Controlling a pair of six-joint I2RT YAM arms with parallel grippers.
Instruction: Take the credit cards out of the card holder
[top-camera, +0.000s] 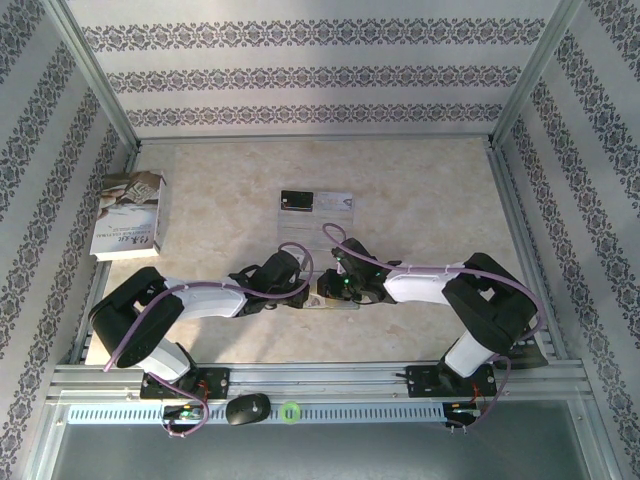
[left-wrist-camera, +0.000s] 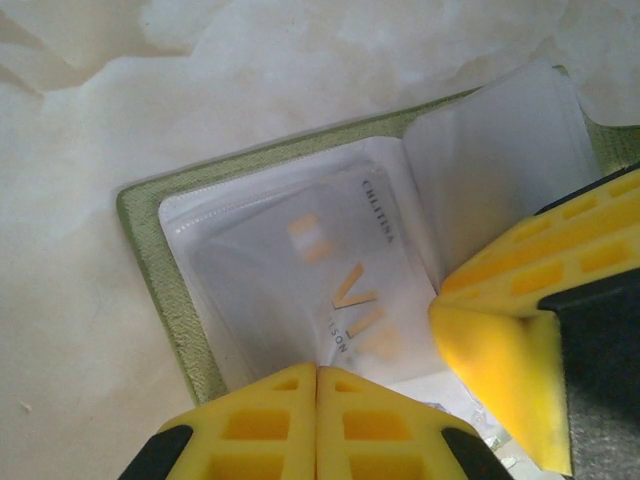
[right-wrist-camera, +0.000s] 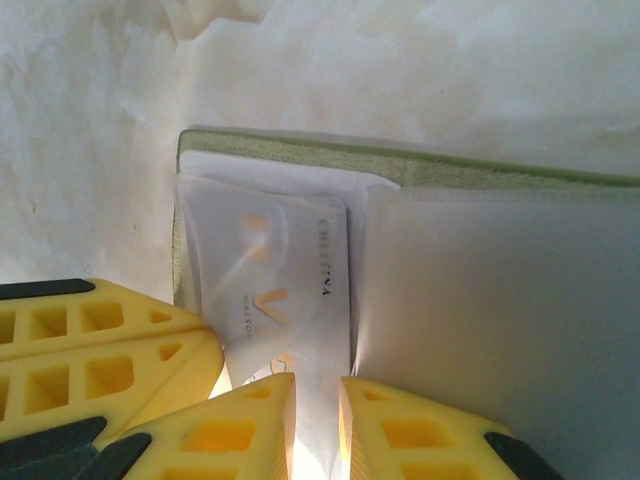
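- The holder (left-wrist-camera: 150, 270) lies open on the table (top-camera: 430, 200), green rim down and clear pockets up, between the 2 arms.
- Seemingly done: 2 cards lie flat at the far end of the holder's clear pockets, touching them, a black card (top-camera: 296, 203) and a silvery card (top-camera: 336, 205) side by side.
- Left to do: 1 pale card (left-wrist-camera: 345, 290) with gold lettering sits inside a pocket of the holder.
- The left gripper (left-wrist-camera: 318, 420) is fully closed at the holder's edge; I cannot tell whether it pinches the pocket.
- The right gripper (right-wrist-camera: 318, 425) stands a crack apart over the holder's fold, with a clear sheet edge in the gap; no firm hold is evident.
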